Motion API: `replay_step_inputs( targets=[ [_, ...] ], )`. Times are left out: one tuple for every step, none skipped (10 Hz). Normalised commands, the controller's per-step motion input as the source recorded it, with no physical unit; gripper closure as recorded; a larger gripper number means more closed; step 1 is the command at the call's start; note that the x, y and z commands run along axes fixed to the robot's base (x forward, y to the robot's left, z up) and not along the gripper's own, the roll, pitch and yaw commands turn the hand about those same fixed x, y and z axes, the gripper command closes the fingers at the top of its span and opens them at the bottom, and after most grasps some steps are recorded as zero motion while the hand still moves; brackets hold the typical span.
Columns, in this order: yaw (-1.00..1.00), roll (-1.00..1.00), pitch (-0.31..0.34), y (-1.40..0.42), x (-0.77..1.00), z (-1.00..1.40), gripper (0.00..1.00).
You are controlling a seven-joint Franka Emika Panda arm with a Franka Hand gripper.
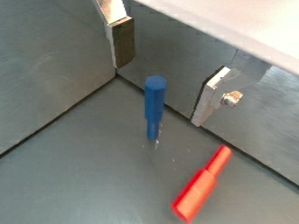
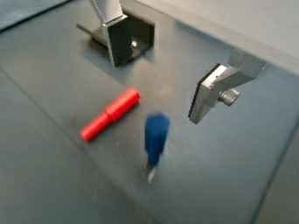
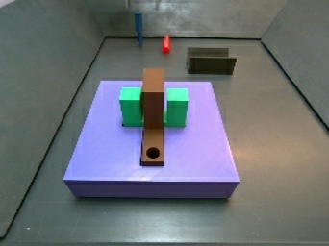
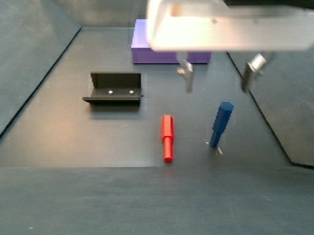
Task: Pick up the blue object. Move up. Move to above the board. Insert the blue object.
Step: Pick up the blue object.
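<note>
Blue object [image 4: 221, 125] stands upright on the grey floor [image 4: 73, 138], slightly tilted, resting on a thin pin at its lower end; nothing touches it. Standing on end, its shaft is offered to a straight descent from above.

Gripper [image 4: 218, 72] hangs above the blue object with its silver fingers [image 1: 214, 94] spread wide and nothing between them. In both wrist views the peg sits in the gap between the two plates, clear of each. Judgement: the pick-up step is in hand and the grasp is not yet made. The spread looks generous for so slim a rod, so the jaws will have far to close.

Red peg [image 4: 168, 138] lies flat on the floor just beside the blue object, at about 9 o'clock of it in that side view. Judgement: lying down and close by, it could be nudged by a descending finger.

Fixture [image 4: 113, 88] stands further off at about 10 o'clock, well apart from both pegs.

Board [image 3: 153, 123] lies along the lavender slab [image 3: 193, 163], passing between the halves of the green block [image 3: 130, 106], which appears to hold it in line. Its round hole [image 3: 154, 153] is at the near end in that view, open and unobstructed. Blue object appears far beyond it at about 12 o'clock, well apart, so a lift and a long carry remain.
</note>
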Motion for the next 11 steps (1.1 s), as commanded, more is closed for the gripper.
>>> replay_step_inputs(
  targets=[
    [-0.14, 0.04, -0.084, 0.27, -0.27, -0.25, 0.0],
    [-0.12, 0.02, -0.084, 0.28, -0.26, -0.25, 0.0],
    [-0.06, 0.0, -0.069, 0.21, -0.12, -0.2, 0.0],
    [-0.03, 0.0, -0.051, 0.2, -0.03, -0.23, 0.0],
    [0.0, 0.01, -0.059, 0.12, -0.04, -0.22, 0.0],
    [0.0, 0.0, -0.04, 0.0, 0.0, -0.14, 0.0],
    [0.0, 0.05, -0.03, -0.11, 0.01, -0.11, 0.0],
    [0.0, 0.07, -0.027, -0.05, 0.0, -0.16, 0.0],
    [-0.02, 0.06, -0.024, 0.0, 0.0, -0.19, 0.0],
    [-0.02, 0.07, -0.023, 0.0, 0.0, -0.23, 0.0],
    [0.0, 0.08, -0.019, 0.08, 0.0, -0.27, 0.0]
  ],
)
